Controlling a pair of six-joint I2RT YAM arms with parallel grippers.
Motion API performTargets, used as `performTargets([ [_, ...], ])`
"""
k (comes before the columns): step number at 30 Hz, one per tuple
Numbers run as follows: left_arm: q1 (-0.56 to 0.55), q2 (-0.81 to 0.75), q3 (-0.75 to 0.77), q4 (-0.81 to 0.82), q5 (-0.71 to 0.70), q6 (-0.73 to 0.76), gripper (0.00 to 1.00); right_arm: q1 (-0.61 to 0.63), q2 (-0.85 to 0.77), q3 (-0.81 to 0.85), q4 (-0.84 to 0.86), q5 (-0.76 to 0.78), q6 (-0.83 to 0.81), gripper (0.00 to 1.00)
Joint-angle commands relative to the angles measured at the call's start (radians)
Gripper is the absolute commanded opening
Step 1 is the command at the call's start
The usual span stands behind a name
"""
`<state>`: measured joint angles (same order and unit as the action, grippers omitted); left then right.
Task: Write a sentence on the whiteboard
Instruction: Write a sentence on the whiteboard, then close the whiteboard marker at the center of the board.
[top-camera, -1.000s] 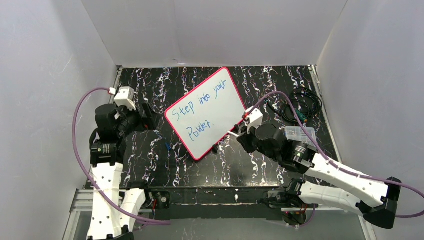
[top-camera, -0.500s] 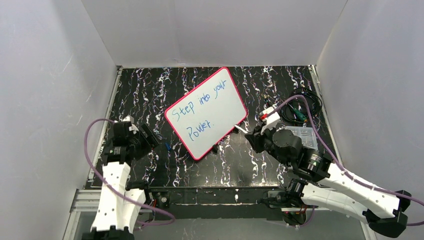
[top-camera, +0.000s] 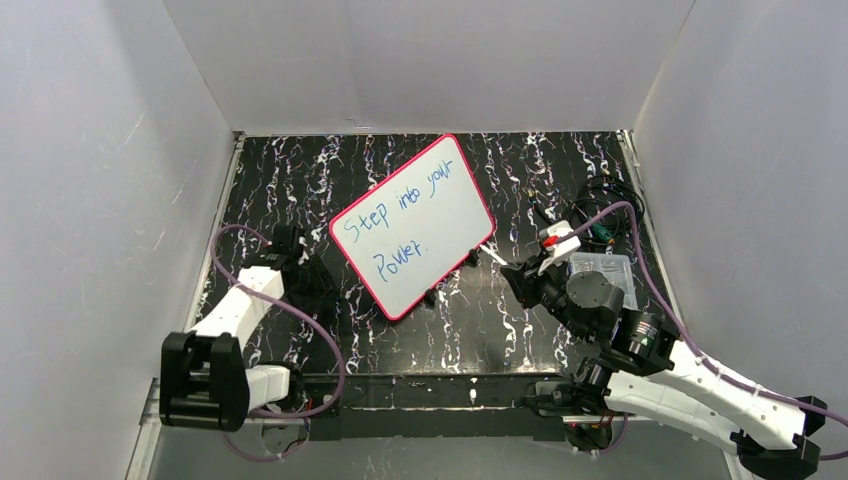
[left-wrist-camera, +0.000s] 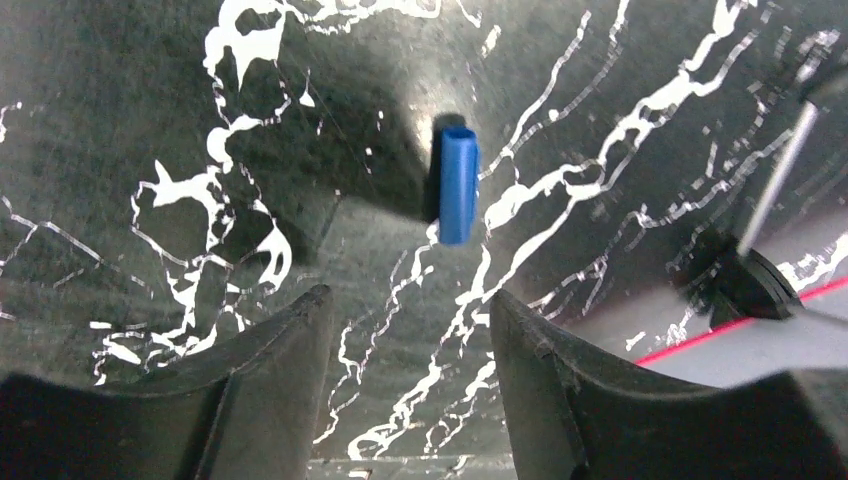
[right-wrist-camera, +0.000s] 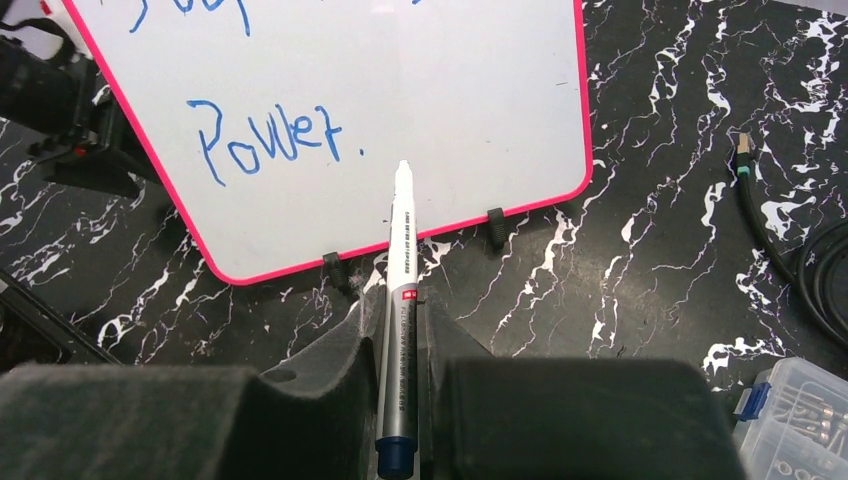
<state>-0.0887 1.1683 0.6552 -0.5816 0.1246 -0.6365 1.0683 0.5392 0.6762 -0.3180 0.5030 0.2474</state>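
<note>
With the whiteboard (top-camera: 455, 215) at mid-worktop bearing the sentence (right-wrist-camera: 265, 145), we see the right tool (right-wrist-camera: 400, 310) gripping the marker pen (right-wrist-camera: 402, 250), the left tool (left-wrist-camera: 400, 330) part open; a forward slip could smear the ink.

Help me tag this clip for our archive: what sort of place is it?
Probably a lab robot test booth: plain white walls box in a marble-patterned table, the left arm and right arm are mounted at its near edge, and loose cables lie by a parts box.
</note>
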Motion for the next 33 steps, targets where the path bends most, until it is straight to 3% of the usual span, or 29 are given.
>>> performTargets([
  [1,-0.025,0.094,0.044,0.062,-0.053,-0.02,0.56,-0.001,-0.026,-0.012,0.059,0.012,-0.01,0.01],
  [7,-0.046,0.228,0.098,0.087,-0.067,0.004,0.53,-0.001,-0.021,-0.017,0.071,0.001,-0.012,0.01],
  [13,-0.048,0.295,0.117,0.068,-0.11,0.033,0.41,-0.001,-0.015,-0.018,0.068,0.001,-0.011,0.01],
  [17,-0.048,0.312,0.125,0.032,-0.183,0.055,0.29,-0.001,-0.015,-0.02,0.069,0.005,-0.01,0.01],
  [23,-0.048,0.309,0.13,-0.008,-0.219,0.069,0.2,-0.001,-0.009,-0.021,0.069,0.007,-0.008,0.01],
  [33,-0.048,0.308,0.112,-0.02,-0.141,0.067,0.21,-0.001,-0.009,-0.024,0.069,0.018,-0.005,0.01],
])
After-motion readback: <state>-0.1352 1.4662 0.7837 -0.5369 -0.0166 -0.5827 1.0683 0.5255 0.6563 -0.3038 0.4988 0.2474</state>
